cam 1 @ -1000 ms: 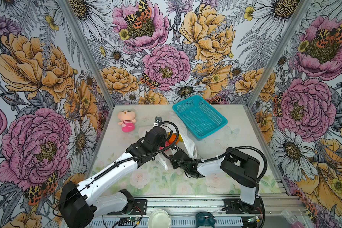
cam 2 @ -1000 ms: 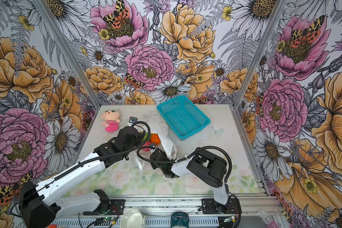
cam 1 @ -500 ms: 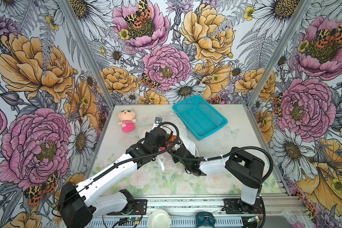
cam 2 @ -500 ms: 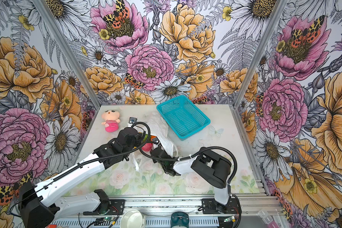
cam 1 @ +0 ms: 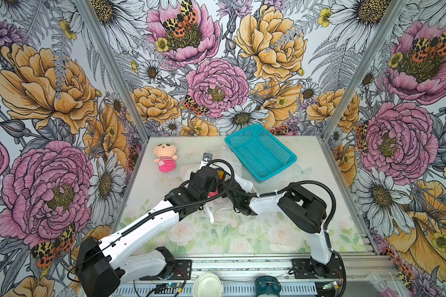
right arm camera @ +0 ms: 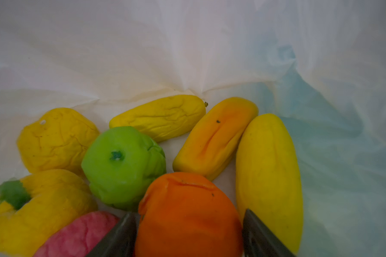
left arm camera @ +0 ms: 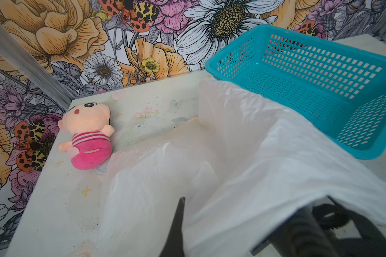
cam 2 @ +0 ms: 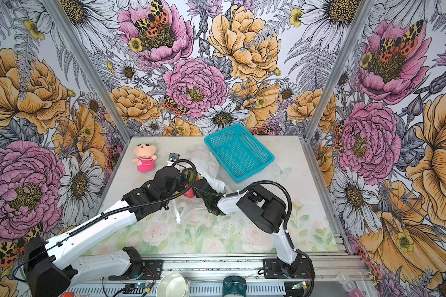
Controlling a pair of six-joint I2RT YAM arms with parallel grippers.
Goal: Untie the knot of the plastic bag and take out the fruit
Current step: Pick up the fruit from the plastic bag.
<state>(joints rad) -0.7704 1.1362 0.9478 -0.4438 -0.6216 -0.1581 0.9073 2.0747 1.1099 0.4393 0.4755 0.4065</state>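
The plastic bag (cam 1: pixel 243 183) lies crumpled at mid-table with its mouth held up. The knot is out of view; a loose handle strap (cam 1: pixel 210 214) hangs toward the front. My left gripper (cam 1: pixel 216 177) is shut on the bag's film; only one finger (left arm camera: pixel 177 224) shows beside the white sheet (left arm camera: pixel 254 155). My right gripper (right arm camera: pixel 187 212) is inside the bag, open, with a finger on each side of an orange fruit (right arm camera: pixel 183 195). Around it lie a green fruit (right arm camera: pixel 123 164), a pink-red one (right arm camera: pixel 80 235) and several yellow ones (right arm camera: pixel 267 169).
A teal mesh basket (cam 1: pixel 281 168) stands at the back right, just behind the bag, its rim (left arm camera: pixel 299 33) close to the lifted film. A pink plush doll (cam 1: pixel 164 160) lies at the back left. Patterned walls close in three sides.
My right gripper has pushed farther into the bag and its jaws have spread wider, now around the orange fruit. The left arm has barely moved and still holds the bag up.
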